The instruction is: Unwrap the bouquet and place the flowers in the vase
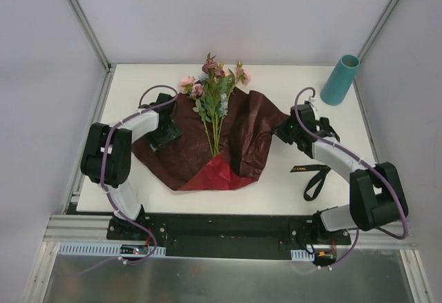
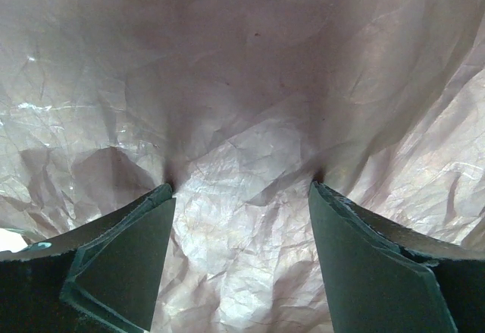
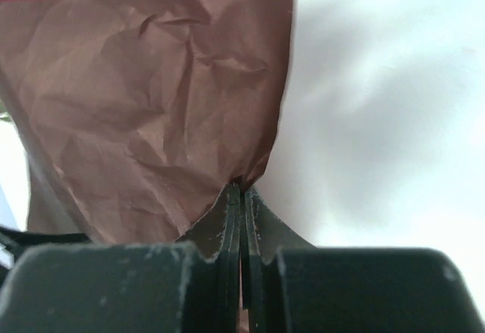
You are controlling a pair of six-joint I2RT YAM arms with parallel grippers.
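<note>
The bouquet lies opened out at the table's middle. Its maroon paper wrap (image 1: 200,152) is spread out with its right corner lifted, and the flowers (image 1: 215,85) rest on it with their stems pointing toward me. My left gripper (image 1: 164,136) is over the wrap's left part. In the left wrist view the left gripper (image 2: 241,189) is open, both fingertips at the crumpled paper (image 2: 242,105) and nothing between them. My right gripper (image 1: 286,130) holds the wrap's right corner; the right gripper (image 3: 242,187) is shut on the paper's edge (image 3: 159,113). The teal vase (image 1: 340,80) stands upright at the back right.
A black ribbon (image 1: 314,177) lies loose on the white table (image 1: 138,82) in front of the right arm. Grey walls and metal frame posts close in the table on the left, right and back.
</note>
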